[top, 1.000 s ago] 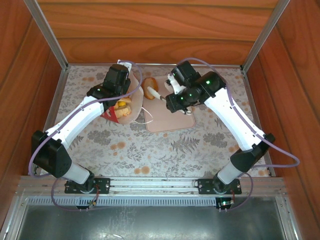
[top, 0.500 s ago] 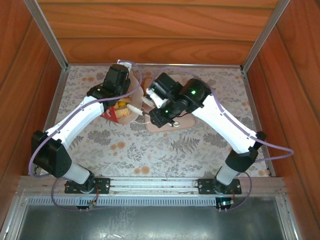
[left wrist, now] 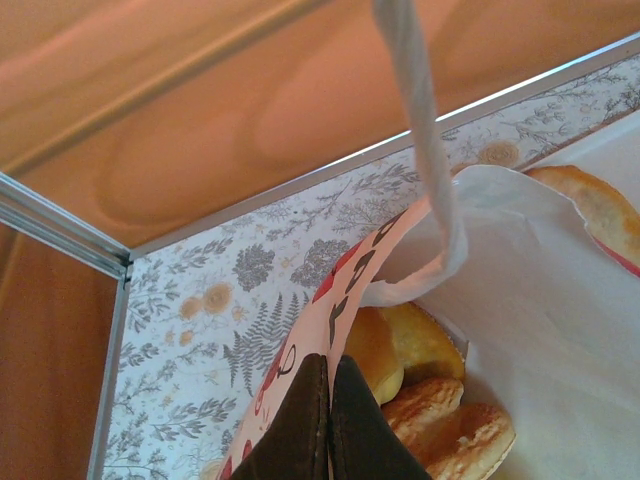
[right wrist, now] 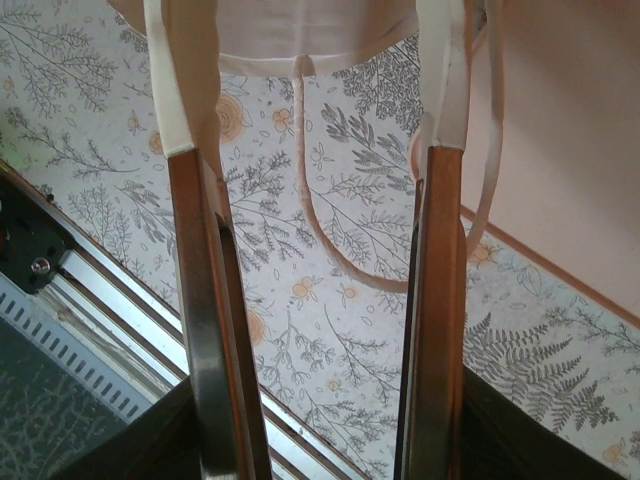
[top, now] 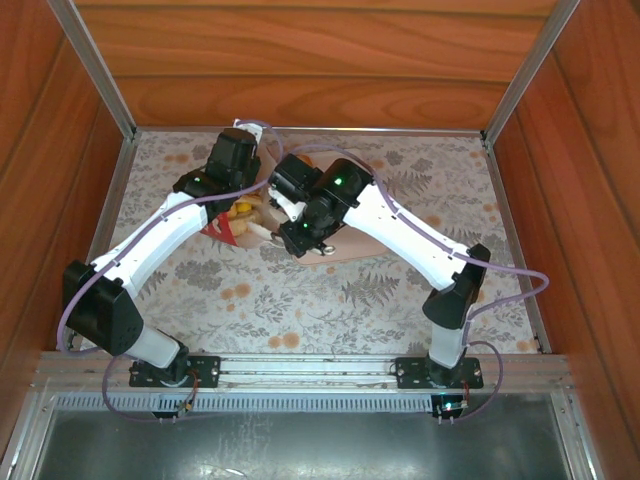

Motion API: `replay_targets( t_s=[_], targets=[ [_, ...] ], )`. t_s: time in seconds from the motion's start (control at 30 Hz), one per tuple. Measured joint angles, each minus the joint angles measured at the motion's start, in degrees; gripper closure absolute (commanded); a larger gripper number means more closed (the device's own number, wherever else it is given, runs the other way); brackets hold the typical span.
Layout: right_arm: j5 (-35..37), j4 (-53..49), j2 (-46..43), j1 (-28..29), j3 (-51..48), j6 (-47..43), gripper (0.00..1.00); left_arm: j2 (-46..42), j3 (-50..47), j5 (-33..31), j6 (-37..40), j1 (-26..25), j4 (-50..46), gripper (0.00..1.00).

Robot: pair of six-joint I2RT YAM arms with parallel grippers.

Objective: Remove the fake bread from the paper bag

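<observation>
A: Bread, appearance?
B: Small golden-brown toy bread [left wrist: 400, 345], glossy. At least 4 pieces show in the left wrist view: 2 smooth and rounded, 2 with ridged crusts. They lie piled together.

A: Location?
B: Inside the paper bag [left wrist: 520, 330], low against its white inner wall. 1 more golden piece shows past the bag's far rim; I cannot tell what it rests on.

A: The bag itself?
B: White inside, with a red band and white marks outside. The mouth is open toward the tray [right wrist: 570, 130]. 1 white cord handle [left wrist: 415, 120] hangs over the opening.

A: Left gripper?
B: Left gripper [left wrist: 330, 400] has its fingers pressed together, clamped on the printed rim of the bag.

A: Right gripper?
B: Right gripper [right wrist: 310, 70] has its fingers apart, nothing between them. The tips reach the bag's edge; I cannot tell whether they touch it.

A: Edges, room?
B: From above, the bag sits left of centre on the table [top: 400, 290], near the back wall [top: 320, 60]. A metal rail [left wrist: 60, 225] borders the floral surface. Both arms meet over the bag. The floral surface lies open to the right and toward the near edge.
</observation>
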Motion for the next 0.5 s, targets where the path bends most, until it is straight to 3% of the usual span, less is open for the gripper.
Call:
replay_targets(
  t_s=[0.5],
  targets=[
    [-1.7,-0.5,6.3,-1.5,5.1,-1.3,0.47,0.0,0.0,0.0,-0.7,0.8,0.0,1.00]
  ],
)
